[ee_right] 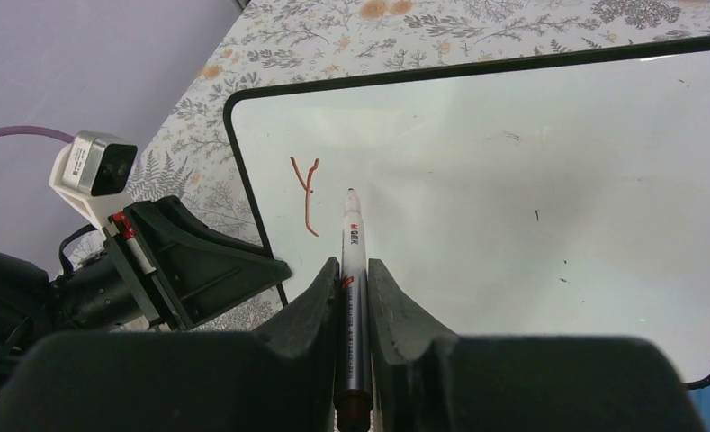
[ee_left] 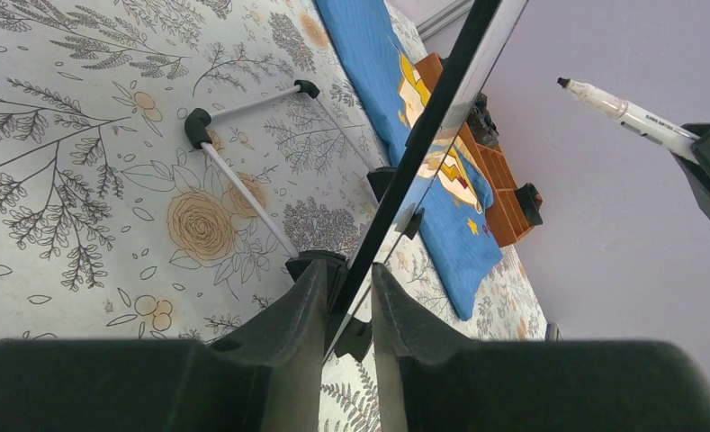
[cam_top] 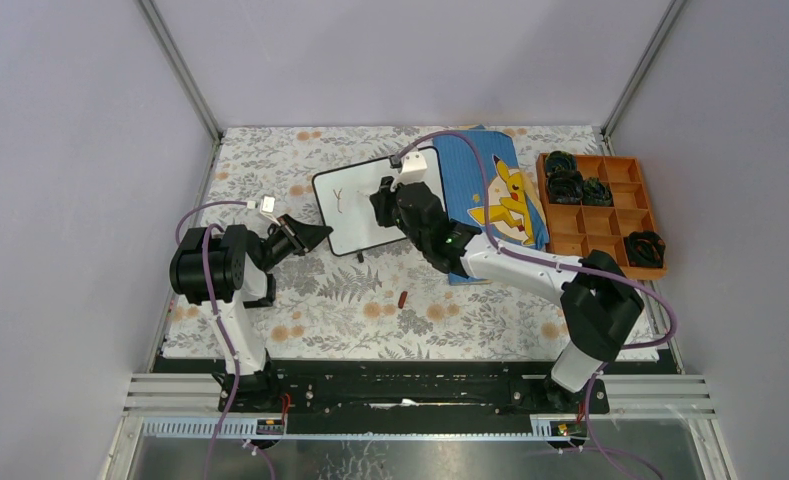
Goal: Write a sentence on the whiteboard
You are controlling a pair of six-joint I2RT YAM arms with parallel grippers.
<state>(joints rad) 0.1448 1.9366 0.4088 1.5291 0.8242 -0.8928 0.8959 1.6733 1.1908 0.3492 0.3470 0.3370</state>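
Note:
The whiteboard (cam_top: 355, 228) stands tilted on the flowered cloth, its white face (ee_right: 513, 180) filling the right wrist view. Of the sentence only a red-brown "Y" (ee_right: 308, 193) shows, near the board's upper left (cam_top: 341, 201). My right gripper (ee_right: 346, 265) is shut on a white marker (ee_right: 353, 236). Its tip points just right of the "Y" and, in the left wrist view, the marker (ee_left: 625, 112) hangs off the board's face. My left gripper (ee_left: 349, 270) straddles the board's black rim (ee_left: 423, 135) at its lower left (cam_top: 318, 235), slightly open, with a gap at one finger.
A blue cloth with a yellow cartoon figure (cam_top: 495, 190) lies right of the board. An orange compartment tray (cam_top: 610, 225) with black items stands at the far right. A small red-brown cap (cam_top: 403, 297) lies in front of the board. The board's wire stand (ee_left: 243, 189) rests on the cloth.

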